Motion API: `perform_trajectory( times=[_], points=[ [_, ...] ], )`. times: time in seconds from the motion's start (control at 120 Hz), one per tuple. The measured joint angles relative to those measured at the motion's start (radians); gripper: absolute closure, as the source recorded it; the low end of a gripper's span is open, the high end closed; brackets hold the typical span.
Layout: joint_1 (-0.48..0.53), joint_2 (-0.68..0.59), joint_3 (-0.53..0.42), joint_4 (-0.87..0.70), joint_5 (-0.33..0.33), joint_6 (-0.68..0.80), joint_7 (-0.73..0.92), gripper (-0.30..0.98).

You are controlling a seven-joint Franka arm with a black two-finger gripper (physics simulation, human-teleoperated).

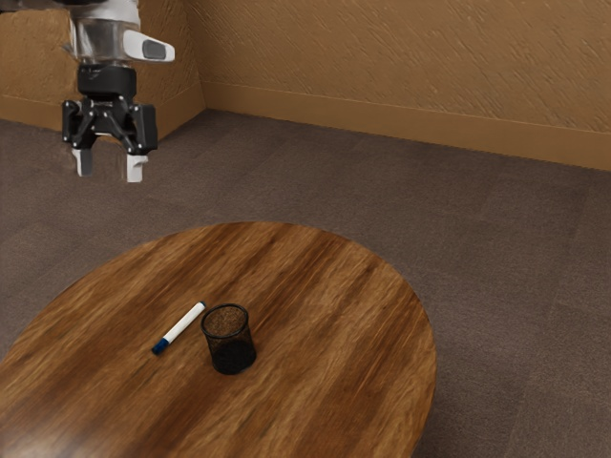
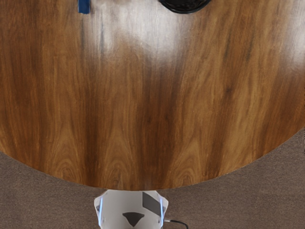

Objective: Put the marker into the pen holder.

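On table [image 1: 334, 382], marker [image 1: 179, 326] beside holder [image 1: 233, 357]

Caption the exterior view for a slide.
A black two-finger gripper hangs open; on the round wooden table, a white marker with a blue end lies beside an upright black mesh pen holder.

Brown carpet [image 1: 516, 248] lies between the round wooden table [image 1: 334, 334] and textured walls [image 1: 401, 57].
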Motion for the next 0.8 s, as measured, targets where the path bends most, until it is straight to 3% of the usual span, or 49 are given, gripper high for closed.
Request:
perform_trajectory(
  times=[0.133, 0.242, 0.333, 0.525, 0.7, 0.8],
  points=[
    [0.001, 0.005, -0.006, -0.092, 0.013, 0.253, -0.004, 0.00],
    [-0.135, -0.127, 0.115, -0.462, 0.038, 0.464, -0.010, 0.00],
    [-0.115, -0.085, 0.176, -0.626, 0.050, 0.643, -0.013, 0.00],
    [0.012, 0.021, 0.194, -0.733, 0.064, 0.947, 0.012, 0.00],
    [-0.089, 0.097, 0.189, -0.812, 0.079, 1.168, 0.080, 0.01],
    [-0.077, 0.132, 0.189, -0.818, 0.081, 1.238, 0.111, 0.08]
  ],
)
